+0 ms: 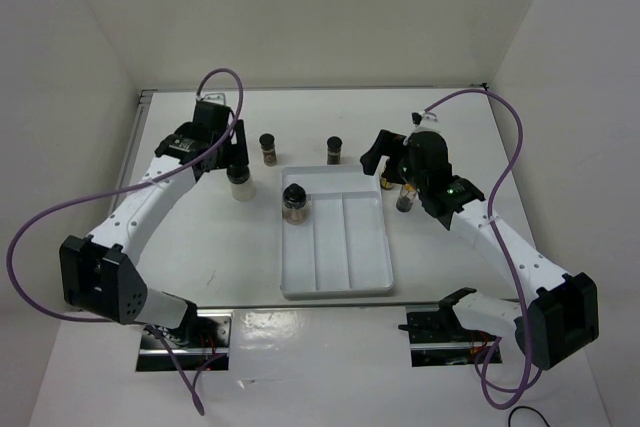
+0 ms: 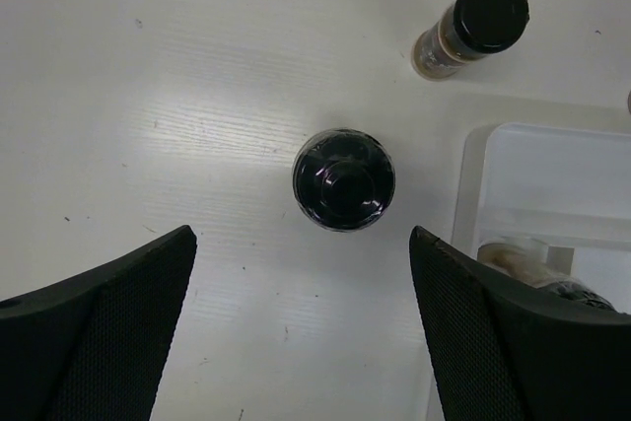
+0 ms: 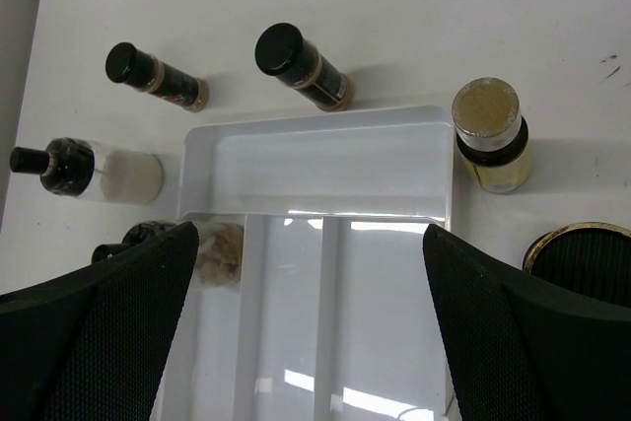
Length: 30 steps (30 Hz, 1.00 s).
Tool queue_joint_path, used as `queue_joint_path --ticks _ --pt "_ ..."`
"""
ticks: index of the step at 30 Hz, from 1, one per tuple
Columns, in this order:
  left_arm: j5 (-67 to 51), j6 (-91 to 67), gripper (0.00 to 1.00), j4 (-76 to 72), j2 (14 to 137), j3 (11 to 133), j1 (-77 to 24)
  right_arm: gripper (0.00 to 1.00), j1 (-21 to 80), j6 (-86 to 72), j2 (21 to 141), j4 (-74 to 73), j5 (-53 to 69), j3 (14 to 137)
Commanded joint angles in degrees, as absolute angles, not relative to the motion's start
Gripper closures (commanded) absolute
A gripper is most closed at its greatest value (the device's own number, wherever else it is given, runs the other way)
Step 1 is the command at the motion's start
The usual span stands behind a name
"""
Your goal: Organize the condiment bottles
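Top: left gripper (image 1: 238,160) sits over the pale bottle (image 1: 241,187), just left of the tray (image 1: 340,277). Neither arm is clearly the nearer one. Right gripper (image 1: 392,172) hovers at the tray's right edge over a dark bottle (image 1: 404,201), half hidden by it. Can't tell either jaw state from here. One jar (image 1: 295,204) stands in the tray's left compartment.

Left wrist: jaws released, wide. Pale bottle upright, its cap (image 2: 343,179) centred between the fingers (image 2: 108,332), beyond their tips. A straight descent should do. Bottle body hidden under the cap.

Right wrist: jaws released, holding nothing. Yellow bottle (image 3: 490,135) stands right of centre, just beside the tray. Another bottle lower right is cut off by the right finger (image 3: 532,342).
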State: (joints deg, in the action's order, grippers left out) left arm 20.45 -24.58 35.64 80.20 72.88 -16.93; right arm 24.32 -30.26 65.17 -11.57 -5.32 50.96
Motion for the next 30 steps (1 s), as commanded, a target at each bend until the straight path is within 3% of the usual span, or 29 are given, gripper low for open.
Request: queue_joint_path --ticks 1,25,30 --pt "16.26 -22.59 0.06 31.55 81.47 73.04 -16.44 0.02 23.91 -30.41 64.16 -10.02 -5.27 51.33" --pt "13.89 -21.01 0.36 27.60 89.47 72.51 -14.33 0.02 23.91 -30.41 66.36 -10.02 -5.80 51.33" --pt "13.89 -21.01 0.36 27.60 89.47 71.98 -14.33 0.02 23.91 -30.41 66.36 -10.02 -5.80 51.33"
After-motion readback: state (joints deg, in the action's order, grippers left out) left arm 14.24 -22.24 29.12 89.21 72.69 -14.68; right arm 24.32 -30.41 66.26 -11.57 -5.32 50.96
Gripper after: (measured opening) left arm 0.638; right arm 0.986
